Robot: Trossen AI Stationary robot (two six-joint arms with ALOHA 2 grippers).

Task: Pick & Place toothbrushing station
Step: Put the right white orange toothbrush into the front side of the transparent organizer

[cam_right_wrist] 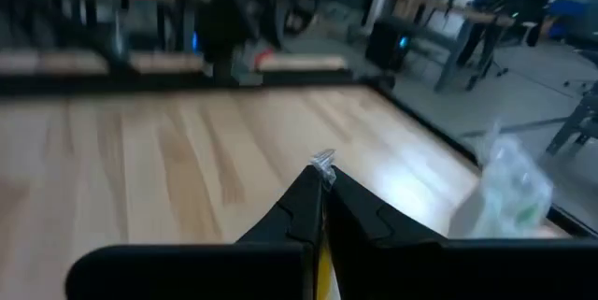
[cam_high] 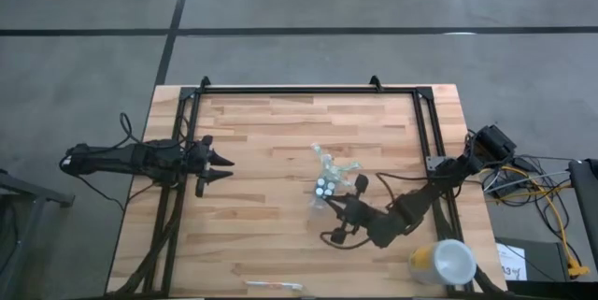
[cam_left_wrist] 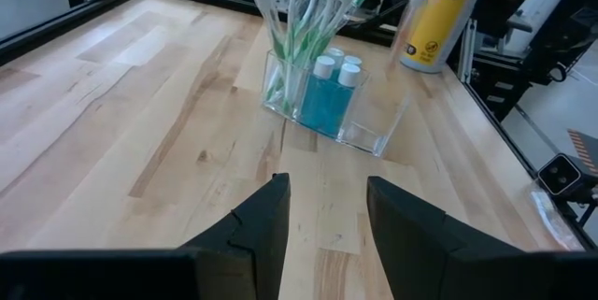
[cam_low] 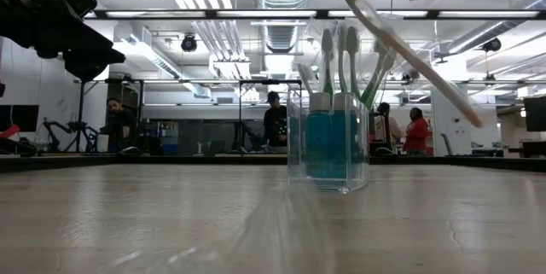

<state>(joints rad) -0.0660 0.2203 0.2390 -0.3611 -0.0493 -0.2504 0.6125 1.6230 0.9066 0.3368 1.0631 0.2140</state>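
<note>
Risks first:
- My right gripper (cam_right_wrist: pixel 320 177) is clamped on one toothbrush (cam_low: pixel 418 56), and it hangs slanted, not plumb. If I lower it like that, I'd expect the free end to meet the rim of the clear cup (cam_left_wrist: pixel 378 130) or miss the opening altogether.
- The cup looks light and tall. A sideways nudge from the brush or from my fingers could tip it or slide it across the table (cam_high: pixel 262 132).
- The cup is crowded: a bundle of toothbrushes (cam_left_wrist: pixel 304 20) leans out of one end and the white-capped tubes (cam_left_wrist: pixel 327 104) fill the middle, so only the slot at the other end is free. A brush pushed in could lever the others out.
- The grip is on a thin, smooth shaft, which may pivot or slip between my pads.
- One more brush (cam_high: pixel 274 285) lies loose at the near table edge, easy to knock off.

Pose:
- Right arm reaches in from the right. Its gripper is raised just beside the cup, on the cup's near-right side, jaws closed on the brush.
- The cup stands upright, mid-table and right of centre. The yellow cup (cam_high: pixel 422 263) is at the near-right corner, well apart.
- Left gripper (cam_left_wrist: pixel 327 188) waits at the left edge with jaws apart and empty, pointed at the cup.
</note>
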